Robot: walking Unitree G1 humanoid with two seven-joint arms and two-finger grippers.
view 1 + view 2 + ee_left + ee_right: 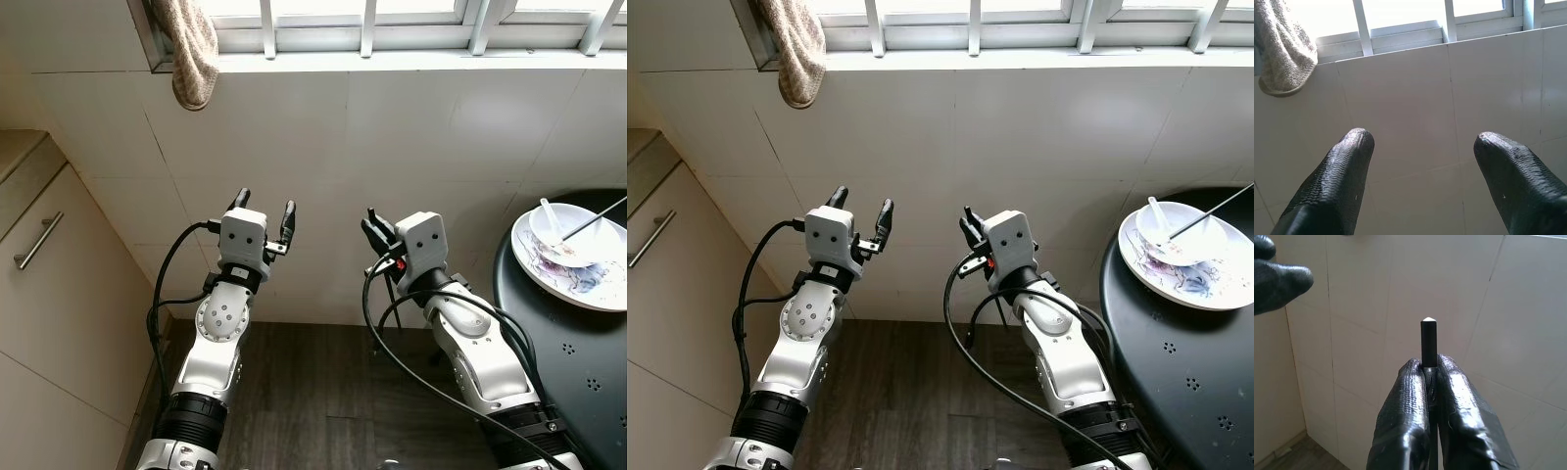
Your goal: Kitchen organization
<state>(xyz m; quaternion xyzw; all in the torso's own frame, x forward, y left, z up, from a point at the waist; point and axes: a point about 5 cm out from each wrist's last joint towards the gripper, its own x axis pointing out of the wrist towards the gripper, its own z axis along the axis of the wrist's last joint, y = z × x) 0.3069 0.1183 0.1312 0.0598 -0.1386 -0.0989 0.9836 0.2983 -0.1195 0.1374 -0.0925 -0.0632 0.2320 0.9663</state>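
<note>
Both my arms are raised in front of a white tiled wall (392,137). My left gripper (265,201) is open with nothing between its fingers (1342,166). My right gripper (373,219) is shut on a thin black stick (1428,340) with a pale tip, which pokes out a little past the fingertips. At the right, on a round black table (558,362), stands a white patterned plate (607,284). It holds a small bowl (563,240) with a white spoon (551,215) and a thin stick (600,215) resting in it.
A beige cloth (191,49) hangs from the barred window (367,24) at the upper left. A beige cabinet (59,323) with a metal handle (37,240) stands at the left. Dark wooden floor (323,392) lies between cabinet and table.
</note>
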